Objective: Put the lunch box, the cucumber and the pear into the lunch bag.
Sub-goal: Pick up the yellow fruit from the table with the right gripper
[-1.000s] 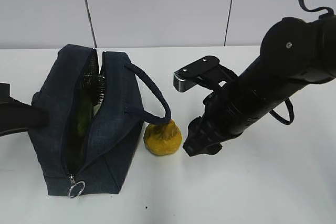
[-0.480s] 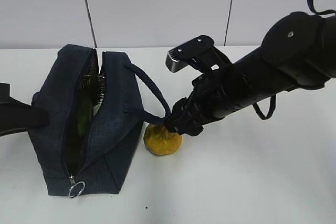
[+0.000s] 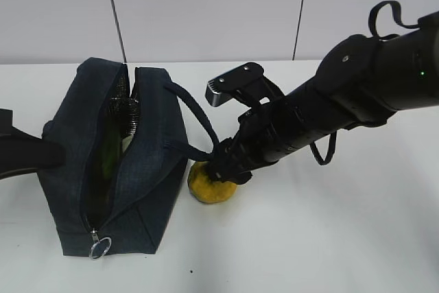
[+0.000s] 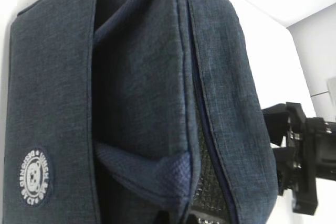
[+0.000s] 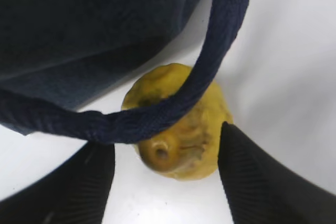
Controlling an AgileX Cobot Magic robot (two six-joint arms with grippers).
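Observation:
The navy lunch bag [image 3: 147,169] lies unzipped on the left of the white table, foil lining showing. A green shape inside it looks like the cucumber [image 3: 107,157]. The lunch box is hidden. The yellow pear [image 3: 211,187] sits on the table against the bag's right side, under a loop handle [image 3: 199,118]. My right gripper [image 3: 225,169] is open and low over the pear [image 5: 184,140], one finger [image 5: 68,192] on each side, neither touching. The handle [image 5: 210,77] crosses the pear's top. My left gripper [image 4: 197,219] barely shows at the bag's rim [image 4: 191,103] and seems shut on it.
The left arm [image 3: 20,152] comes in from the left edge against the bag's side. The zipper's ring pull [image 3: 100,246] hangs at the bag's near end. A pale wall stands behind the table. The right arm [image 4: 302,166] shows beyond the bag in the left wrist view.
My right gripper has swung left from beside the pear to straddle it under the bag handle. The bag and left arm have not moved.

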